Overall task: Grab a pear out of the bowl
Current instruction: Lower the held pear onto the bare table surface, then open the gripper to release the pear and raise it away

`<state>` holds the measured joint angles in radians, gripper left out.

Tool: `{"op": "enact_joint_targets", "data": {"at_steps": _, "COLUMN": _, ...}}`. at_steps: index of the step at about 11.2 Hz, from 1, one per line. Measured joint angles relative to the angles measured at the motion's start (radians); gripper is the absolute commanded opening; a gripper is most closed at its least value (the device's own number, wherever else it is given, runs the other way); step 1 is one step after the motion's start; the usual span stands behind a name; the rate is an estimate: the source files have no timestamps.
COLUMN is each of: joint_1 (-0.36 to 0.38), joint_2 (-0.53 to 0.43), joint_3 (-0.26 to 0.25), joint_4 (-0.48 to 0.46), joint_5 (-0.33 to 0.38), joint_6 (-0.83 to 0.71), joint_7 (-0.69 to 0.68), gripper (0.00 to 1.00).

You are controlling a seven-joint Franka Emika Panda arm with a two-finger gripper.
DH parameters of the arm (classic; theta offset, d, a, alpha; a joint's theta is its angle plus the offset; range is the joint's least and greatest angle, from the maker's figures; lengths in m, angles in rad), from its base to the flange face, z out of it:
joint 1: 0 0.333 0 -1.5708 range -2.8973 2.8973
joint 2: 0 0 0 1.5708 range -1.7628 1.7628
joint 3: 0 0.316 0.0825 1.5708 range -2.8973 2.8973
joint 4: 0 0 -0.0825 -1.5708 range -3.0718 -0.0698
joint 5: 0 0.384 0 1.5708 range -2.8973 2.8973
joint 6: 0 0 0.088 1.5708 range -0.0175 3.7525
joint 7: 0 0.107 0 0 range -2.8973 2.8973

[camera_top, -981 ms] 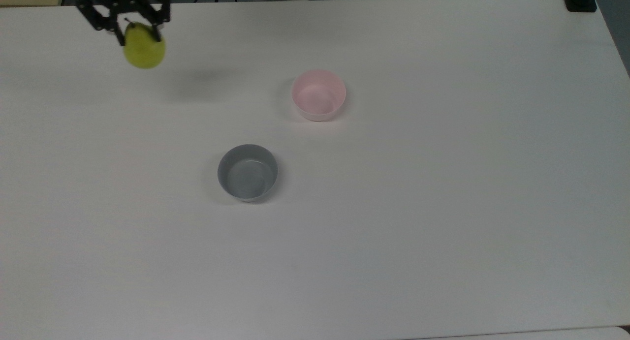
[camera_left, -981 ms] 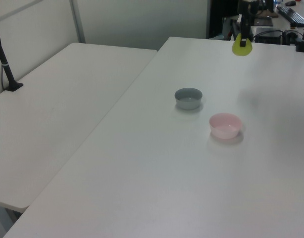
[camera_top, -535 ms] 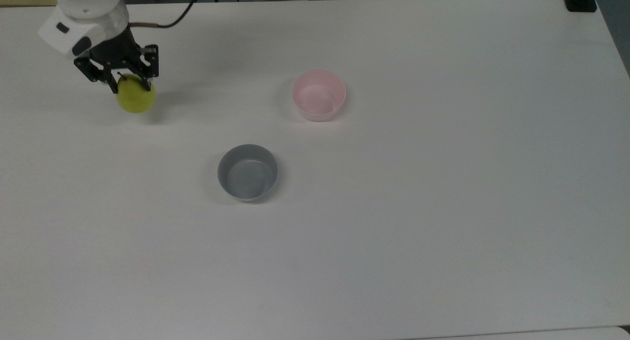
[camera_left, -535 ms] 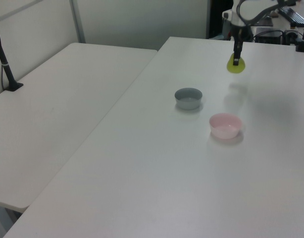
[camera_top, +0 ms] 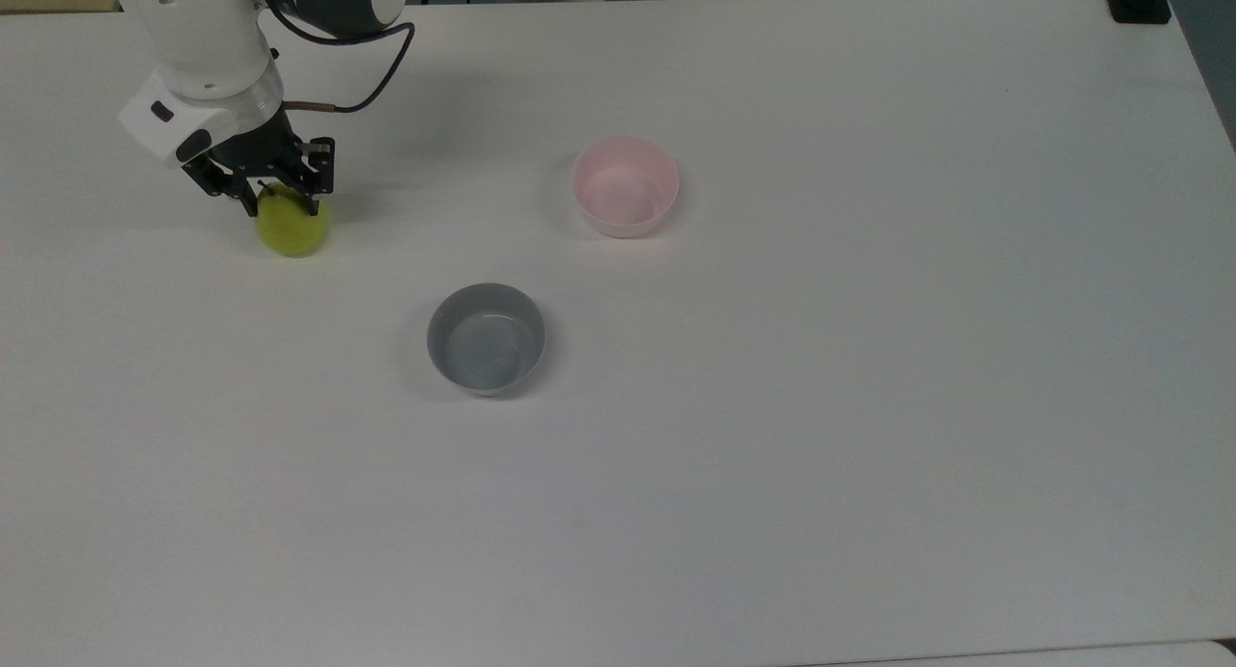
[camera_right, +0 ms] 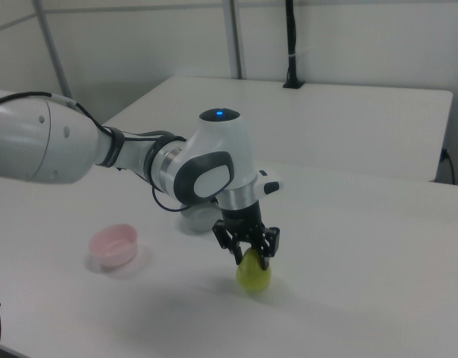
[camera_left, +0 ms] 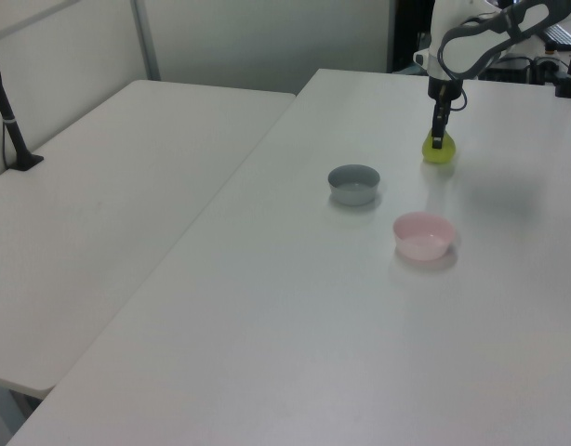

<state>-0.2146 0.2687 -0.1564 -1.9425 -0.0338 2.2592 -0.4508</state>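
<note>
The round grey bowl (camera_top: 486, 339) and the small pale pink bowl (camera_top: 625, 185) both sit empty on the white surface (camera_top: 869, 406). Well apart, towards the top view's far left, the black two-finger claw (camera_top: 274, 190) has come down and grips the yellow-green pear (camera_top: 292, 229) near its top. A second ago the pear hung high; now it sits at or just above the surface, so it is clearly out of the bowl.

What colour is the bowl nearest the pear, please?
Grey bowl; the top view shows it best.

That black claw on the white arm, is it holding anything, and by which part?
Yes. The black two-finger gripper is shut on the small yellow-green pear, pinching its narrow upper end beside the stem, while the pear's base sits at the white table.
</note>
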Motion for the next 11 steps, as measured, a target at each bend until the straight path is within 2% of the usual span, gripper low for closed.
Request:
{"op": "enact_joint_targets", "data": {"at_steps": 2, "joint_1": 0.0, "joint_2": 0.0, "joint_3": 0.0, "joint_4": 0.0, "joint_5": 0.0, "joint_6": 0.0, "joint_7": 0.006, "gripper": 0.97}}
{"op": "enact_joint_targets", "data": {"at_steps": 3, "joint_1": -0.001, "joint_2": 0.0, "joint_3": 0.0, "joint_4": 0.0, "joint_5": 0.002, "joint_6": 0.0, "joint_7": 0.009, "gripper": 1.0}}
{"op": "enact_joint_targets", "data": {"at_steps": 11, "joint_1": -0.002, "joint_2": -0.029, "joint_3": -0.001, "joint_4": 0.017, "joint_5": 0.005, "joint_6": -0.003, "joint_7": 0.061, "gripper": 1.0}}
